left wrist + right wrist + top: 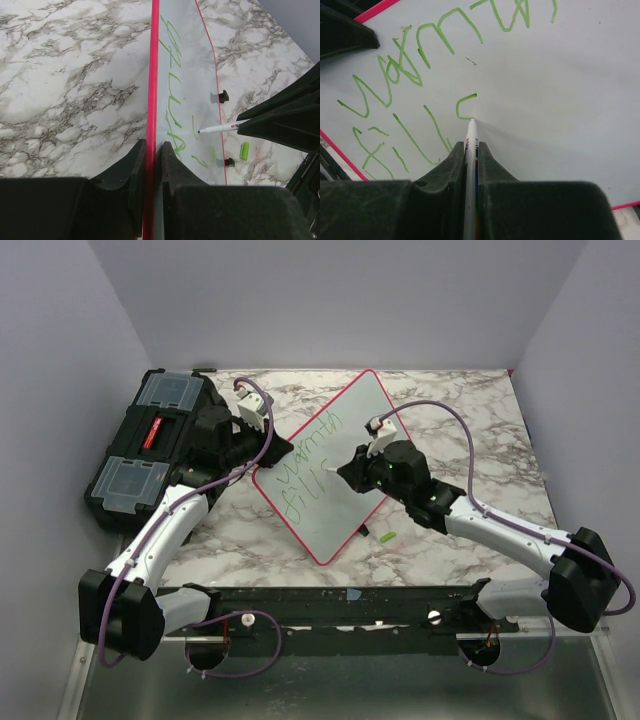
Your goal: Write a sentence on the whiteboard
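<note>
The whiteboard (345,425) is held tilted up, turned like a diamond, over the marble table, white with a red-pink rim. My left gripper (272,451) is shut on its left rim (152,75), one finger on each side, as the left wrist view shows (154,146). My right gripper (470,146) is shut on a white marker (471,129). The marker's tip touches the board at the end of a small curved green stroke. The sentence (440,45) so reads "warmth" on one line and "fill" plus that fresh curve (462,106) below.
A black toolbox (150,450) with clear lid compartments sits at the far left, behind my left arm. The marker's green cap (385,536) lies on the table by the board's lower right edge. Two small black clips (223,96) sit along that edge.
</note>
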`<state>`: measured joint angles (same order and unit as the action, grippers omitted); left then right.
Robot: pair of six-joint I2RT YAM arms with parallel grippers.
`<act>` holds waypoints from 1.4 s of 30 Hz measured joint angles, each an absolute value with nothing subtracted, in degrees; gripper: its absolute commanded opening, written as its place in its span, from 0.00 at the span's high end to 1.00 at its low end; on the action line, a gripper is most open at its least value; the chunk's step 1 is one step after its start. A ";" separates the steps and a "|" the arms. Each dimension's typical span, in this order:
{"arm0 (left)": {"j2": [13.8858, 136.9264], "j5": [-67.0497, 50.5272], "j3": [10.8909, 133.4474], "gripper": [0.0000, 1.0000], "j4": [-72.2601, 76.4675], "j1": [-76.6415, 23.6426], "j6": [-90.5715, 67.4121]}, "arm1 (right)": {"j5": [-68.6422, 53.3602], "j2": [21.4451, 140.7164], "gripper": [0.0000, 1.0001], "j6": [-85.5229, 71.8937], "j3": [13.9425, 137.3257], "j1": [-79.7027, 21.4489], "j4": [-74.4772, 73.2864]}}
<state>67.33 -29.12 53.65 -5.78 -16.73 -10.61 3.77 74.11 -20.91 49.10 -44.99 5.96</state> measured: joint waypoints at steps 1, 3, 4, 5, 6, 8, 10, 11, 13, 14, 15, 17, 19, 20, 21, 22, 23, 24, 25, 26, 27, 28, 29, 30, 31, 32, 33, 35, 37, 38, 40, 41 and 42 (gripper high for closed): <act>67.33 -29.12 53.65 1.00 -5.78 -16.73 -10.61 | 4.08 74.06 0.99 -20.95 49.10 -44.99 5.82; 67.33 -29.12 53.65 1.00 -5.78 -16.73 -10.61 | 4.69 74.00 0.99 -20.95 49.10 -44.99 5.41; 67.33 -29.12 53.65 1.00 -5.78 -16.73 -10.61 | 4.91 73.95 0.99 -20.93 49.10 -44.99 5.04; 67.33 -29.12 53.65 1.00 -5.78 -16.73 -10.61 | 5.15 73.91 0.99 -20.93 49.10 -44.99 4.71; 67.33 -29.12 53.65 1.00 -5.78 -16.73 -10.61 | 5.26 73.82 0.99 -20.93 49.10 -44.99 4.40; 67.33 -29.10 53.65 1.00 -5.78 -16.73 -10.61 | 5.41 73.69 0.99 -20.93 49.10 -44.99 3.73; 67.33 -29.12 53.65 1.00 -5.78 -16.73 -10.61 | 5.52 73.43 0.99 -20.91 48.75 -44.99 3.36; 67.33 -29.12 53.65 1.00 -5.78 -16.73 -10.61 | 5.52 73.28 0.99 -20.91 48.42 -44.99 3.31; 67.33 -29.10 53.65 1.00 -5.80 -16.73 -10.59 | 5.48 73.06 0.99 -20.91 47.83 -44.99 3.29; 67.33 -29.08 53.65 1.00 -5.85 -16.73 -10.59 | 5.41 72.95 0.99 -20.91 47.59 -44.99 3.29; 67.33 -29.06 53.65 1.00 -5.85 -16.73 -10.59 | 5.26 72.84 0.99 -20.88 47.44 -44.99 3.31; 67.33 -29.06 53.65 1.00 -5.85 -16.73 -10.59 | 4.67 72.73 0.99 -20.88 47.27 -44.99 3.31; 67.33 -29.06 53.65 1.00 -5.85 -16.73 -10.59 | 3.92 72.71 0.99 -20.73 47.22 -44.99 3.33; 67.33 -29.06 53.65 1.00 -5.87 -16.73 -10.59 | 3.29 72.71 0.99 -20.56 47.22 -44.93 3.31; 67.33 -29.06 53.65 1.00 -5.87 -16.73 -10.59 | 2.79 72.71 0.99 -20.49 47.22 -44.93 3.31; 67.33 -29.06 53.65 1.00 -5.87 -16.73 -10.59 | 2.02 72.71 0.99 -20.38 47.22 -44.91 3.33; 67.33 -29.06 53.65 1.00 -5.87 -16.73 -10.59 | 1.34 72.71 0.99 -20.27 47.22 -44.91 3.33; 67.33 -29.06 53.65 1.00 -5.85 -16.73 -10.59 | 0.51 72.71 0.99 -20.08 47.22 -44.91 3.33; 67.33 -29.06 53.65 1.00 -5.85 -16.73 -10.59 | -0.19 72.71 0.99 -19.97 47.22 -44.91 3.33; 67.33 -29.06 53.65 1.00 -5.82 -16.73 -10.59 | -0.93 72.71 0.99 -19.90 47.22 -44.91 3.33; 67.29 -29.06 53.65 1.00 -5.82 -16.73 -10.59 | -1.58 72.71 0.99 -19.88 47.22 -44.91 3.36; 67.24 -29.06 53.65 1.00 -5.82 -16.73 -10.59 | -2.20 72.71 0.99 -19.88 47.22 -44.91 3.36; 67.18 -29.06 53.65 1.00 -5.82 -16.73 -10.59 | -2.81 72.71 0.99 -19.88 47.22 -44.91 3.40; 67.09 -29.06 53.65 1.00 -5.82 -16.75 -10.61 | -3.29 72.69 0.99 -19.90 47.22 -44.91 3.46; 67.05 -29.08 53.65 1.00 -5.82 -16.75 -10.61 | -3.73 72.66 0.99 -19.90 47.22 -44.91 3.68; 67.00 -29.06 53.65 1.00 -5.78 -16.75 -10.61 | -4.03 72.53 0.99 -19.94 47.22 -44.91 4.01; 66.96 -29.08 53.65 1.00 -5.74 -16.80 -10.61 | -4.27 72.36 0.99 -20.03 47.22 -44.91 4.51; 66.89 -29.08 53.65 1.00 -5.61 -16.97 -10.61 | -4.71 71.40 0.99 -20.58 46.92 -44.91 6.24; 66.83 -29.08 53.65 1.00 -5.58 -17.02 -10.61 | -5.21 69.52 0.99 -21.23 46.28 -44.91 8.93; 66.81 -29.08 53.63 1.00 -5.58 -17.02 -10.63 | -5.32 68.42 0.99 -21.63 45.98 -44.91 10.50; 66.78 -29.08 53.52 1.00 -5.43 -17.02 -10.63 | -5.23 66.63 0.99 -22.33 45.65 -44.91 13.32; 66.78 -29.08 53.49 1.00 -5.37 -17.02 -10.63 | -4.80 65.67 0.99 -22.65 45.52 -44.91 15.09; 66.78 -29.08 53.47 1.00 -5.34 -17.02 -10.66 | -4.38 65.08 0.99 -22.85 45.47 -44.91 16.19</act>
